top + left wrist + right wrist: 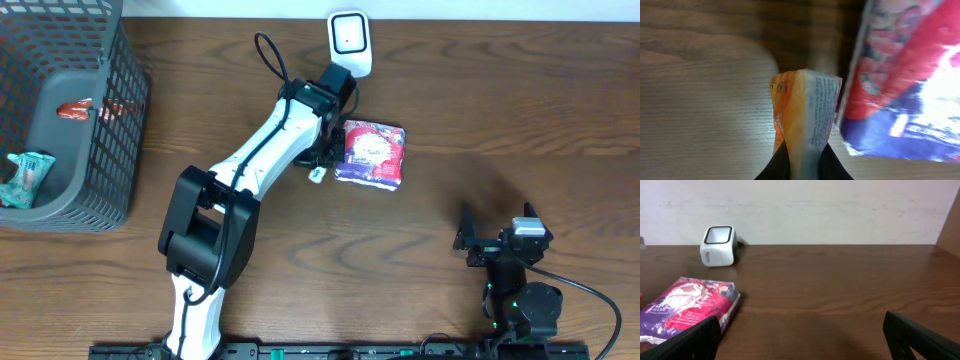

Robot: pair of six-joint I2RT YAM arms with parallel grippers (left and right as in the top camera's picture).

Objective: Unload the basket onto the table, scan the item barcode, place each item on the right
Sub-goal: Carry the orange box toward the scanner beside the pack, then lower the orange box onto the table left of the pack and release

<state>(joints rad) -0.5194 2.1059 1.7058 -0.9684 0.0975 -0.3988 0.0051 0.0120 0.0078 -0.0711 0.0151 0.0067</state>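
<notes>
- Orange packet (802, 110), a small sachet with fine print down its pale side, stands pinched at its lower end in the left gripper (802, 167). The jaws are clamped shut on it, low over the wooden table (700, 115).
- Just to its right, a red and purple bag (371, 153) lies flat on the wood. The wrist view does not settle whether packet and bag touch.
- The white scanner (350, 40) sits at the table's far edge, close beyond the reaching left arm.
- The packet looks light and soft: thin, creased film, puffed in the middle and folded along one side. Yet it stands upright above the grip and would likely hold a face toward the scanner.
- Its glossy skin looks slick, so a light pinch could let it slide, while a hard one should do little harm to a sachet like this.
- The sealed end, where the jaws sit now, looks the best place to hold it. That leaves the printed faces uncovered. No barcode can be made out, so which face must be turned to the scanner cannot be told.
- The right gripper (805, 340) waits well apart at the near right, jaws spread wide and empty.
- A mesh basket (110, 150) at the far left holds other wrapped items.
</notes>
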